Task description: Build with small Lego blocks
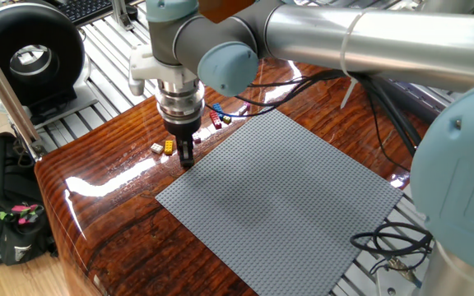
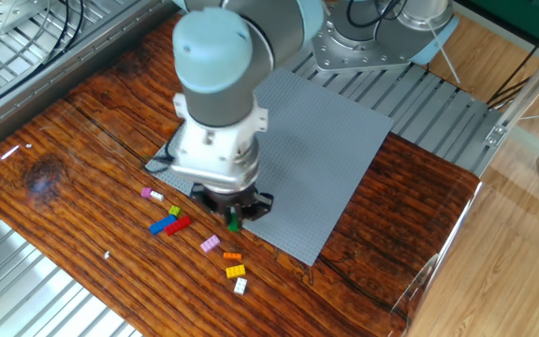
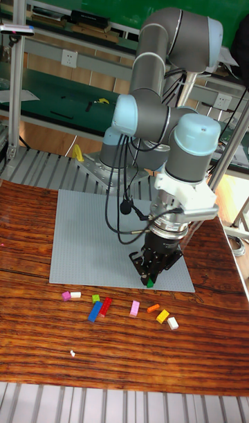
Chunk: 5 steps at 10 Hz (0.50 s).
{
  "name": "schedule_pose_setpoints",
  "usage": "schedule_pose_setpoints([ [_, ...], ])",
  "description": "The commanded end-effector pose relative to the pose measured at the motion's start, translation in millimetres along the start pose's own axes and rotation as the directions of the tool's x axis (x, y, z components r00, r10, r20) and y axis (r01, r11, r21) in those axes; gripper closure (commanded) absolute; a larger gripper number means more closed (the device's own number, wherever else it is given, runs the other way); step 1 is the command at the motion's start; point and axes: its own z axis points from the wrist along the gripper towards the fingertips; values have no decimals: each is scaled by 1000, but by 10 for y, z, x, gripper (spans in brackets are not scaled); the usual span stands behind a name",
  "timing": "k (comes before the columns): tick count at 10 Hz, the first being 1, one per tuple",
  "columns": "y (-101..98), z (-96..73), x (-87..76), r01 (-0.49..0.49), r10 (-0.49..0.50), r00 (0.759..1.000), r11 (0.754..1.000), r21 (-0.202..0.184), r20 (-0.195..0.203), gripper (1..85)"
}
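Note:
My gripper is shut on a small green Lego block, held low over the near edge of the grey baseplate. On the wood in front of the plate lie the other small Lego blocks: a pink-and-white pair, a green one, a blue one, a red one, a pink one, an orange one, a yellow one and a white one. In one fixed view the gripper hides the held block.
The baseplate covers much of the glossy wooden table. A black bag sits on the floor beside the table. Loose cables lie at the plate's far corner. Metal slats border the wood.

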Motion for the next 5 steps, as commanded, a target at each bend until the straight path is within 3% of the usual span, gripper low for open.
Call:
schedule_pose_setpoints([
  [1,-75,-76,12,-140,140,990,990,-25,4,840],
  [3,-41,-79,-65,-138,139,990,990,-42,31,840],
  [5,-31,-78,-18,-144,145,989,989,-44,13,840],
])
